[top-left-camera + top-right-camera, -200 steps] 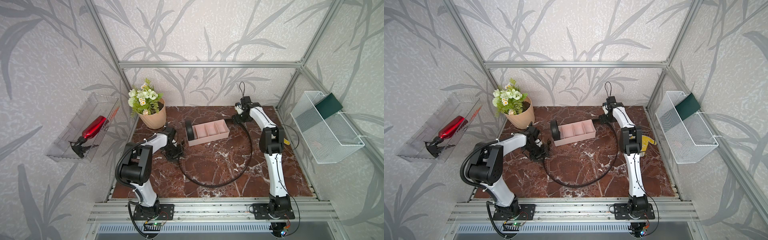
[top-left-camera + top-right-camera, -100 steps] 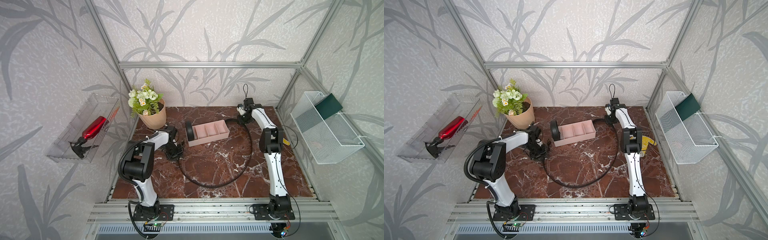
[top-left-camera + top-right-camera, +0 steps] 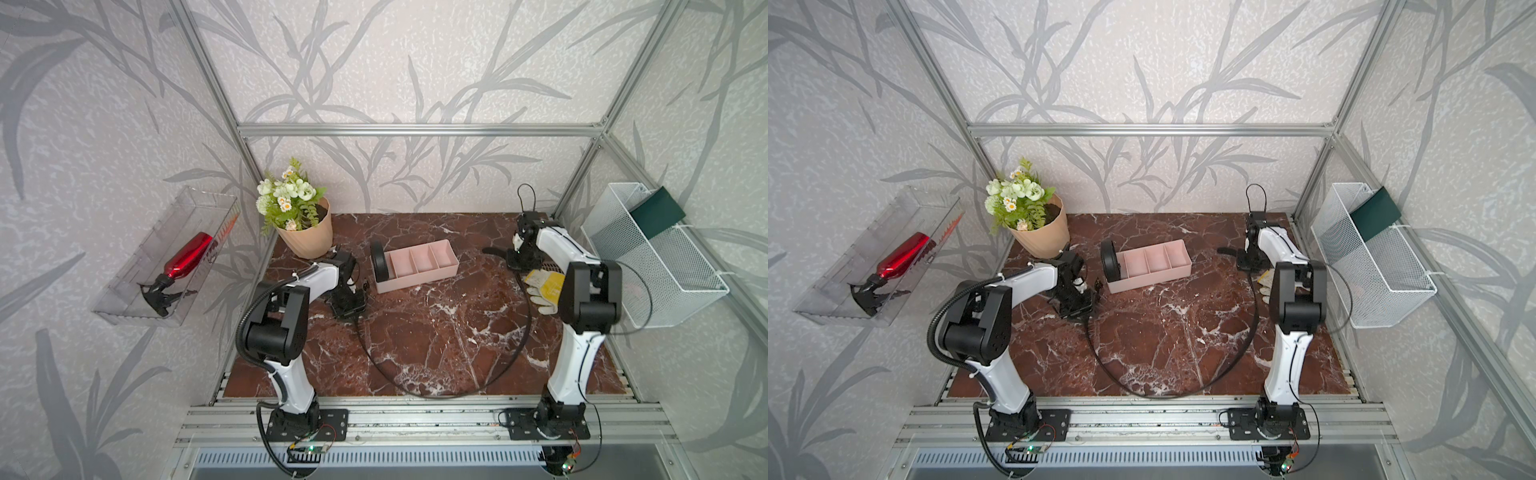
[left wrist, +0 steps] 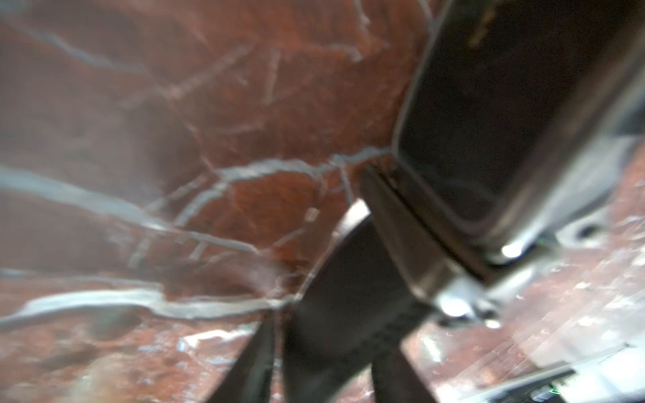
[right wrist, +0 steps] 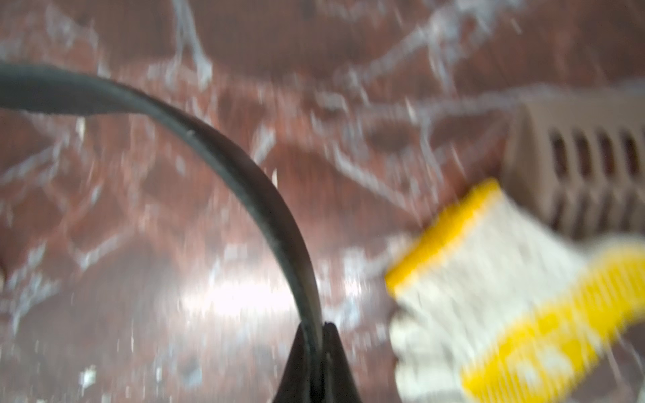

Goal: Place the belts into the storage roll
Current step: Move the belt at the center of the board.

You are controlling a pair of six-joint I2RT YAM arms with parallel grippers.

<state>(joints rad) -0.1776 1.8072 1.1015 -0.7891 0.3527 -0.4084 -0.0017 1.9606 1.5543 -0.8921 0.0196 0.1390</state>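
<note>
tabletop (image 3: 415,332): red-brown marble, white veins | storage roll (image 3: 415,276): pale pink | belts (image 3: 515,353), (image 3: 379,261): black | flowerpot (image 3: 309,241): peach | flowers (image 3: 291,191): white, green leaves | glove (image 3: 544,289): white, yellow | spray bottle (image 3: 185,257): red, black | basket (image 3: 665,270): white mesh

1. No words, numbers, brand names or signs can be read in any view.
2. The red metallic spray bottle (image 3: 186,257), lying in a clear plastic wall tray (image 3: 124,307), shows no legible label.
3. The dark green flat booklet (image 3: 656,212), standing in a white wire mesh basket (image 3: 681,291), has a plain cover.
4. The yellow and white knitted work glove (image 5: 516,289) shows colour bands only; the wrist views are blurred.
</note>
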